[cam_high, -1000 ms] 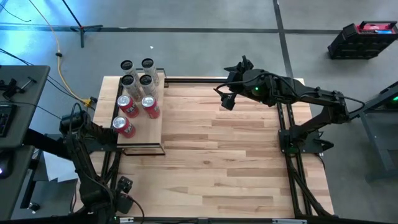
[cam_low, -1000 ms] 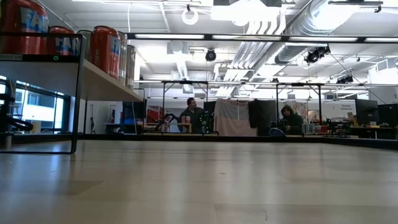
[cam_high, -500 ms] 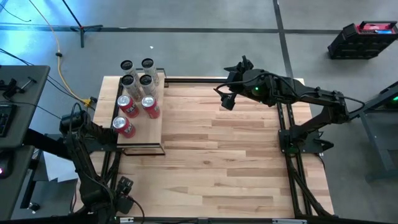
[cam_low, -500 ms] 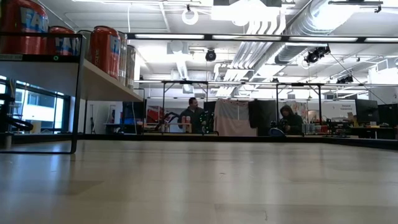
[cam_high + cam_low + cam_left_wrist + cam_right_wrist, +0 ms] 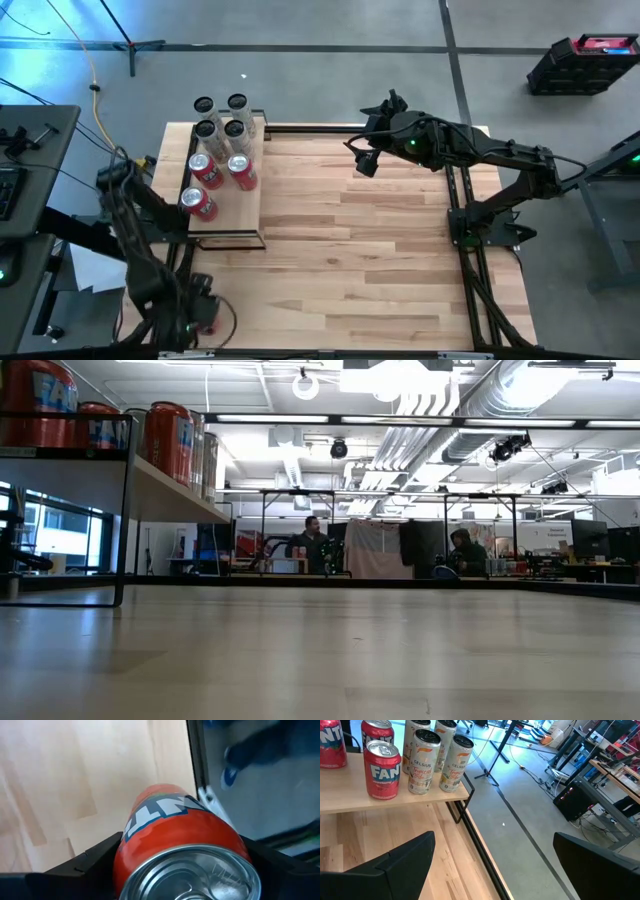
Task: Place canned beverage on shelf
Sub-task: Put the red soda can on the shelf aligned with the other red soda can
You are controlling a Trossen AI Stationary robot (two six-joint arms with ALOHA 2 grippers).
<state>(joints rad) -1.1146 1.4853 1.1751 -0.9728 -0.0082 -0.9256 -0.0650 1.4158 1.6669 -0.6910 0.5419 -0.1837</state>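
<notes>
My left gripper (image 5: 203,312) is at the table's near left corner, shut on a red can (image 5: 180,845) whose silver top faces the wrist camera. The shelf (image 5: 228,205), a pale board in a thin black frame, stands raised at the table's far left. It bears three red cans (image 5: 212,172) and several pale slim cans (image 5: 222,118), all upright on their bases. The shelf (image 5: 170,485) also shows in the low view. My right gripper (image 5: 362,160) hovers open and empty over the table's far edge, facing the shelf (image 5: 395,800). My left gripper pinches the red can by its side wall, one dark finger (image 5: 95,857) on each side, just below the can's top rim (image 5: 145,870). The fingers lie along the can's length. Whether the can rests on the table cannot be told.
The broad wooden tabletop (image 5: 370,250) lies between the two arms. People sit at benches (image 5: 315,550) in the room far beyond the table. A black case (image 5: 585,60) lies on the floor at the far right.
My left arm's upper part has swung toward the table's far edge, and its gripper has risen slightly. A red can now shows in it in the high view. My right arm has kept still.
</notes>
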